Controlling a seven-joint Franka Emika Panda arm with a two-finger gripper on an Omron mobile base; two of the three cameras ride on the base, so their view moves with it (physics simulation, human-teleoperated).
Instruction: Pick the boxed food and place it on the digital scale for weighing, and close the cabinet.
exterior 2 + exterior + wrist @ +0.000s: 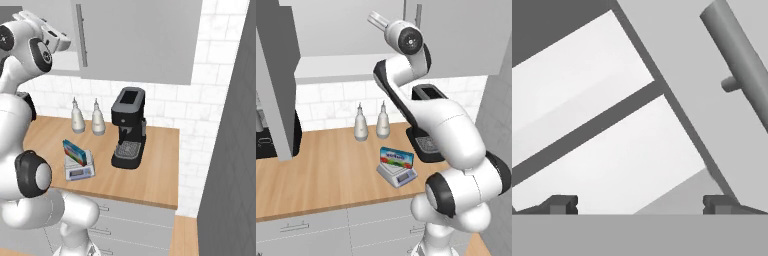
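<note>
The open cabinet door [276, 80] hangs out over the table's left part, swung wide from the cabinet [135, 40], whose white shelf [336, 69] is exposed behind it. It looks like a large, stiff, flat panel that should turn freely on its hinges; a push on its outer face or free edge, away from the hinge, would likely swing it shut more easily than any pinch on its bar handle. To the right of it, two pale bottles [360, 125] stand side by side near the table's back edge, against the tiled wall.

Further right, toward the table's front edge, the boxed food [396, 157] already rests on the digital scale [397, 174], leaning up on its long edge rather than lying flat. It appears to be light, rigid cardboard with smooth faces, so it may tip if bumped; it would be best held across its thin sides. The placing step therefore looks done, and closing the cabinet remains.

Right again, one black coffee machine [128, 129] stands near the back edge.

The gripper [639, 204] is raised to cabinet height, its fingers [559, 204] spread wide apart and empty, facing the shelf and a closed door's bar handle [739, 57].

Counted: one box, one scale, two bottles, one coffee machine, one open door.
</note>
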